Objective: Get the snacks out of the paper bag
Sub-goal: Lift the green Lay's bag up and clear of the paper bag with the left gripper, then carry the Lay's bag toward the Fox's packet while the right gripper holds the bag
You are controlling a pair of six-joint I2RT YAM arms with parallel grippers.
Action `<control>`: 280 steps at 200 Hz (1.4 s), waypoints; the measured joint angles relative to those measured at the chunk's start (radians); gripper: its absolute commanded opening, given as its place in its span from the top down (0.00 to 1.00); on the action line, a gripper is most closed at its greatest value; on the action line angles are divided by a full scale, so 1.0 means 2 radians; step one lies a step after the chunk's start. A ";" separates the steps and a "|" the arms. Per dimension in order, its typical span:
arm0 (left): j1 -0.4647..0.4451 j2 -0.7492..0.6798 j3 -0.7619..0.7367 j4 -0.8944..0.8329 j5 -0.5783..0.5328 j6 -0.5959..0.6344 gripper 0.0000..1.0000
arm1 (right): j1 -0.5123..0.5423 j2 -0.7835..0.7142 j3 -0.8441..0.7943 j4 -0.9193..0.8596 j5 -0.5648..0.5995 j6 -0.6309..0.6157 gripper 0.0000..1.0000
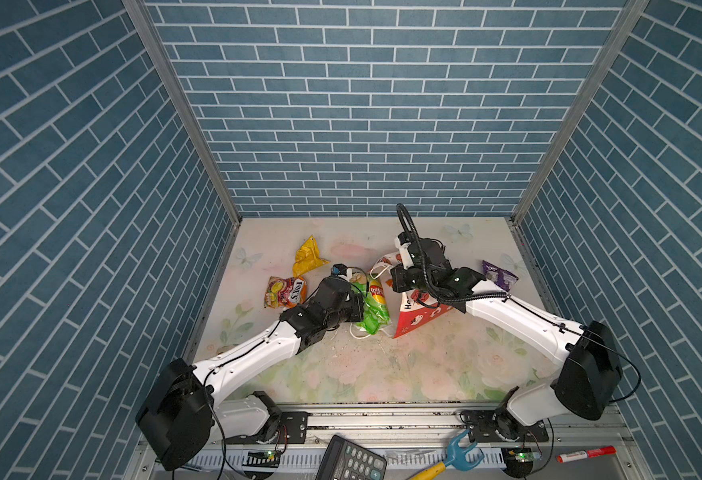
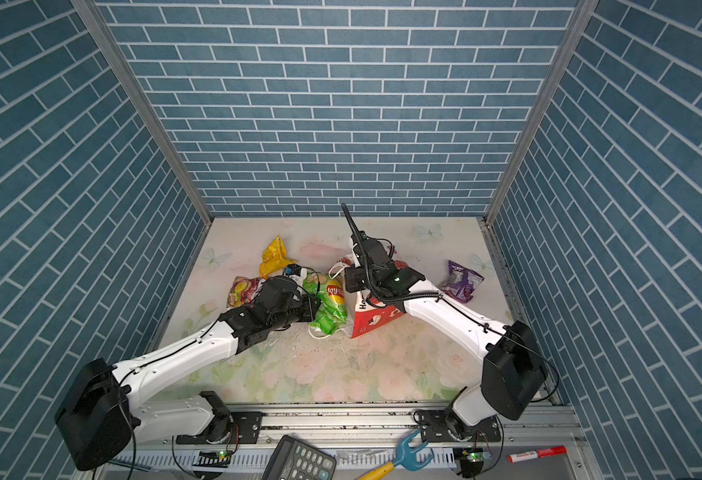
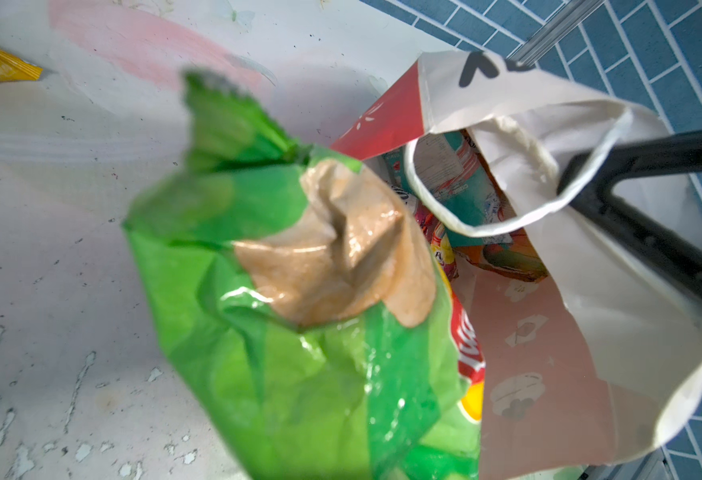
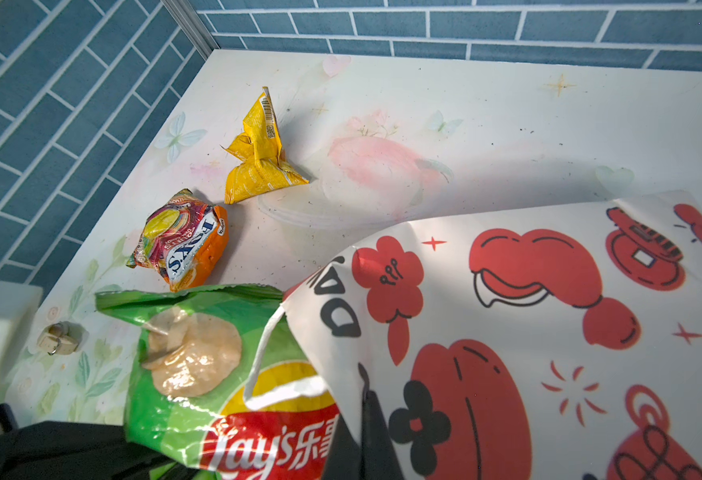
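1. Chips packet (image 1: 376, 309), green: sits just outside the mouth of the paper bag (image 1: 413, 318), mid-table; fills most of the left wrist view, crumpled and shiny.
2. Left gripper (image 1: 357, 307): presses together on the chips packet; fingers hidden behind the foil.
3. Paper bag: lies tipped over in the middle of the table (image 1: 382, 374), with a red corner toward the front rail and the mouth gaping toward the left arm; shows a white panel with red cartoon prints in the right wrist view.
4. Right gripper (image 3: 586, 179): pinches the white rim of the paper bag at its mouth. Cord handle (image 3: 424, 199): loops across the opening and touches the black fingers.
5. Inside the paper bag, in the left wrist view: teal-and-white packet (image 3: 453, 183) on top, second orange packet (image 3: 507, 259) beneath it.
6. Out on the table, in both top views:
   - Yellow packet (image 1: 307, 255) and orange packet (image 1: 285, 291): lie near each other, left of the chips packet, apart from the paper bag.
   - Purple packet (image 1: 499, 274): lies beyond the right arm, well apart from the rest.
7. Padlock (image 4: 58, 338), small and brass-coloured: rests on the floral tabletop near the chips packet.
8. Walls (image 1: 362, 104), blue brick pattern: close in three sides.
9. Along the front rail: calculator (image 1: 349, 459), blue-and-yellow tool (image 1: 459, 455), red marker (image 1: 586, 454).
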 measured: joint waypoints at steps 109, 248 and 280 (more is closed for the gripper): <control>0.000 0.023 0.027 -0.026 -0.001 -0.006 1.00 | 0.000 -0.035 -0.089 0.088 -0.008 -0.071 1.00; 0.000 -0.020 0.031 -0.052 -0.009 0.002 1.00 | 0.000 -0.057 -0.126 0.129 0.017 -0.093 1.00; 0.000 -0.027 0.031 -0.060 -0.013 0.003 1.00 | 0.000 -0.057 -0.126 0.130 0.020 -0.094 1.00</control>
